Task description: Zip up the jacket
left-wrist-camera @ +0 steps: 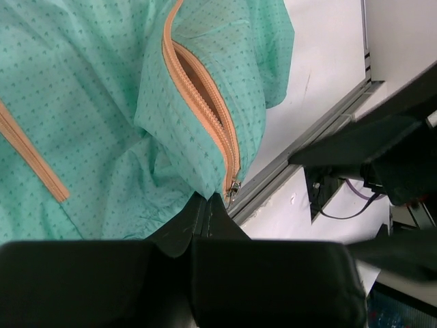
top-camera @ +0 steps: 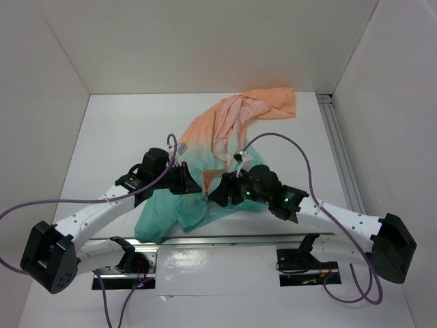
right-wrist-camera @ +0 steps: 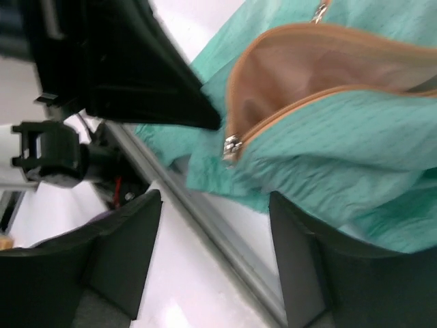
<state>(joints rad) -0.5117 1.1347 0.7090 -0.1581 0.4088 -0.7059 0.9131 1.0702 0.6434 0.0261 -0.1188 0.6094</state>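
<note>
Between left gripper (top-camera: 194, 187) and right gripper (top-camera: 214, 195): jacket (top-camera: 199, 146) hem.

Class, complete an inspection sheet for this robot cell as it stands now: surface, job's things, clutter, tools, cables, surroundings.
Surface: white table, with a metal rail along its near edge.
Job's things: jacket lying crumpled, peach end far, teal end near; front zipper undone, slider at its bottom end.
Clutter: nothing seen.
Tools: left tool shut on the jacket's hem beside the slider; right tool open, the slider just beyond its gap, not gripped.
Cables: purple cables loop from both arms above the table.
Surroundings: white walls on three sides; slotted rail along the right.
</note>
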